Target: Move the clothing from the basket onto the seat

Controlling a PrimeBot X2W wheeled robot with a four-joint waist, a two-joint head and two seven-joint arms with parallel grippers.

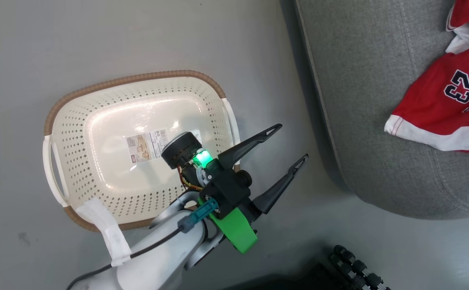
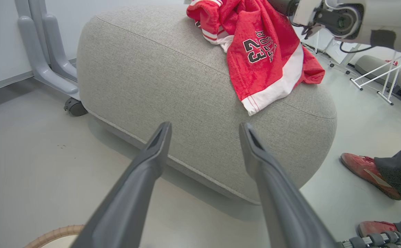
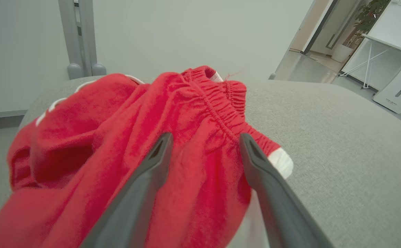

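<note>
The cream basket (image 1: 73, 133) stands on the grey floor with a label sticker (image 1: 147, 146) on its bare bottom; its brown rim (image 2: 52, 235) also peeks in at the left wrist view's lower edge. My left gripper (image 1: 292, 141) hangs open over the basket's right end, fingers pointing toward the seat (image 1: 363, 100), nothing between them (image 2: 205, 126). The red clothing (image 1: 439, 104) with a dark "23" lies on top of the seat (image 2: 159, 75). My right gripper (image 3: 206, 136) is open just above the clothing (image 3: 117, 137), its fingers either side of the gathered waistband, which rests on the seat (image 3: 341, 137).
A person's red shoes (image 2: 365, 168) stand on the floor right of the seat. Grey wheeled stand legs (image 2: 49, 62) sit behind the seat's left end. My right arm (image 2: 341, 17) reaches over the clothing (image 2: 265, 62). A black ribbed part (image 1: 359, 266) lies near my base.
</note>
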